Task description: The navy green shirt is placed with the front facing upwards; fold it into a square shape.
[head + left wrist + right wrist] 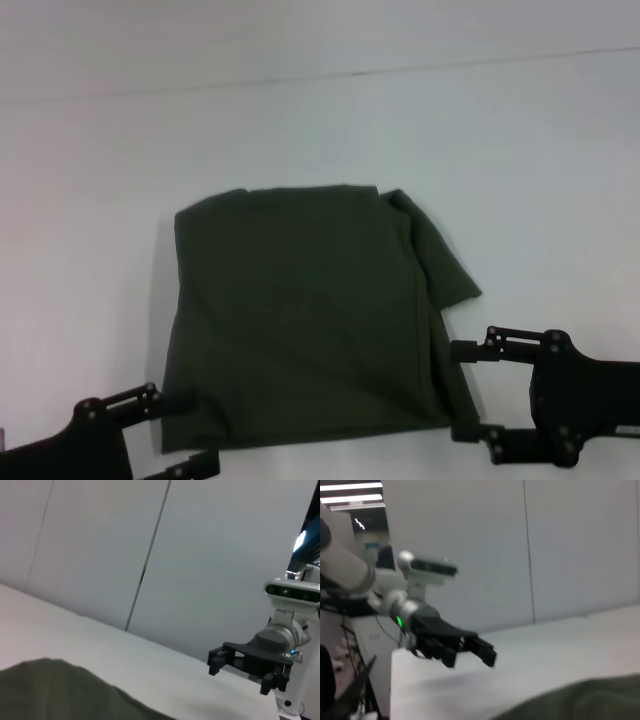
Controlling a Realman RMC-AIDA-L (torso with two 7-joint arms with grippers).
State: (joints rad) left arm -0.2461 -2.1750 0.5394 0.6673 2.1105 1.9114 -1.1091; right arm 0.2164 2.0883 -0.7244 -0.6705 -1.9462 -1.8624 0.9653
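The navy green shirt (305, 315) is seen lying flat on the white table (540, 180), near the middle of its front half, folded into a rough rectangle with only plain green cloth facing up. One short sleeve (445, 265) is left sticking out past the folded edge on the side toward the table's right edge, with a crease running down beside it.

The left gripper (175, 432) is held low at the shirt's near left corner, by the table's front edge; its fingers are spread apart on either side of that corner, and nothing is seen clamped between them. The right gripper (465, 392) is held at the shirt's near right corner, its two fingers parted wide, one just beside the hem's side edge and one below the corner; no cloth is gripped.

In the left wrist view the right gripper (237, 672) is shown apart from the cloth (60, 690), above the table.
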